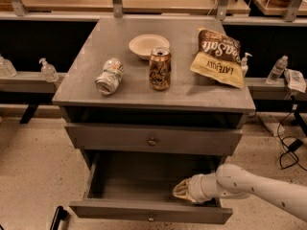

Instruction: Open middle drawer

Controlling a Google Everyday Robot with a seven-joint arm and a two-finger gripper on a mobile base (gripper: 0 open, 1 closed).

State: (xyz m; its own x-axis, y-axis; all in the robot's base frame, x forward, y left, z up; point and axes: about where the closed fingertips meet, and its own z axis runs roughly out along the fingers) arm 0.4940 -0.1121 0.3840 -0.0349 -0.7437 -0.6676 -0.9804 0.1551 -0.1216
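The middle drawer (110,211) is a grey drawer with a small round knob (151,218). It stands pulled well out toward me, and its bare inside is visible. My gripper (181,190), on a white arm coming in from the right, sits inside the drawer at its front right, just behind the front panel. The drawer above it (105,139), with its own knob (152,141), is partly open. Any lower drawer is hidden under the open one.
On the cabinet top (81,80) are a white bowl (146,46), an upright brown can (159,69), a can lying on its side (109,76) and a chip bag (218,56). Bottles stand on side ledges. Cables lie on the floor at right.
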